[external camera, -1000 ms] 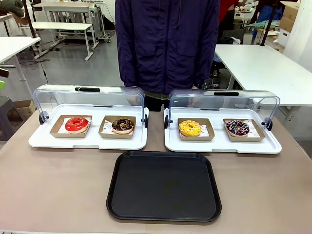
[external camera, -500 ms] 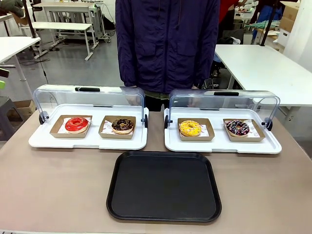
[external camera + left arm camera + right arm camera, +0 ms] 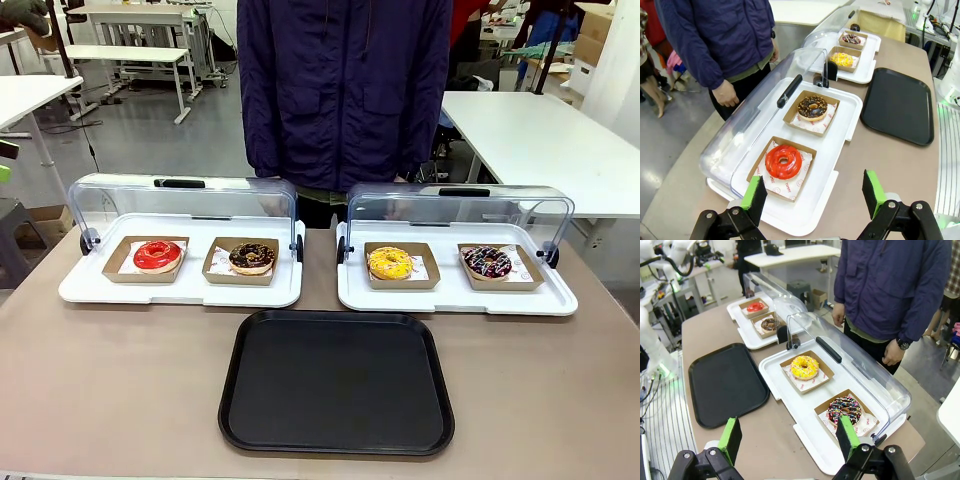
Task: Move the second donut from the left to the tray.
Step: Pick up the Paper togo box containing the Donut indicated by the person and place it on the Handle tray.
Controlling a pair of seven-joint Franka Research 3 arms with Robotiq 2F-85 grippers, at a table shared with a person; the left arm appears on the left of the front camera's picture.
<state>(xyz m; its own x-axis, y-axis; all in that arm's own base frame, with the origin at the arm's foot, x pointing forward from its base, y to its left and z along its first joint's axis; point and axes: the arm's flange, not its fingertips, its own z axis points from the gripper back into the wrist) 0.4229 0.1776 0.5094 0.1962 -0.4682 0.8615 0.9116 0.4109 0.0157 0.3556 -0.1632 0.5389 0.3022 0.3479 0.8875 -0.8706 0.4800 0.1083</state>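
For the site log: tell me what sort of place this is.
Probably a lab or workshop, staged as a donut counter: white work tables on a bare grey floor behind, and lidded display trays of donuts on the near table.

A robotics lab or workshop hall, not a real shop; plain white work tables (image 3: 530,140) stand about on a bare grey floor (image 3: 150,140); a stool (image 3: 797,288) and a cardboard box (image 3: 818,296) sit by one of them; on the brown table (image 3: 120,400), two white display trays (image 3: 180,295) with clear domed lids make a staged bakery counter
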